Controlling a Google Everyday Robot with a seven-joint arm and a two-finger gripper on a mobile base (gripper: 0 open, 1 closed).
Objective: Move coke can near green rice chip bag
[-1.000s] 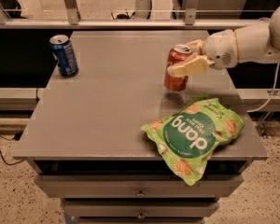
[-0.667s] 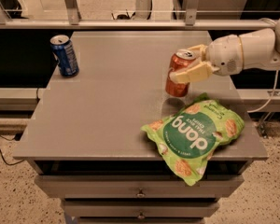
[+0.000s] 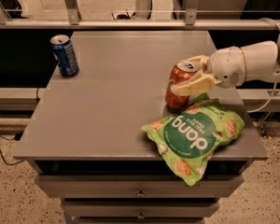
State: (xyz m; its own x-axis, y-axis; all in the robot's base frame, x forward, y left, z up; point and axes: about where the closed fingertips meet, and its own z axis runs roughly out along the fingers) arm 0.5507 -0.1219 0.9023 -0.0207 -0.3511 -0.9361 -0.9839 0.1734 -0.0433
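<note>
One small red-orange aluminium coke can (image 3: 180, 87) with a silver top stood near the right side of the flat grey table (image 3: 116, 97), and the cream two-finger gripper (image 3: 182, 76) was opening around it. One finger crossed the can's near face and the other reached behind its rim. The white arm (image 3: 245, 63) came in from the right edge, so the can lay at the leftward tips of the fingers, wrist to its right. The can's long axis was close to upright, leaning slightly. Whether its base rested on the table or hung just above it could not be told.

The relation that mattered was can to bag. One large crinkly light-green rice chip bag (image 3: 194, 135) lay flat just in front of the can, its upper edge touching or almost touching the can's base and its lower corner hanging over the table's front edge. By my judgement the can was already beside the bag, and only finishing letting go remained.

The count: two cans in all, the second a blue drink can (image 3: 64, 55) far off at the table's back left corner, one bag, one gripper.
</note>
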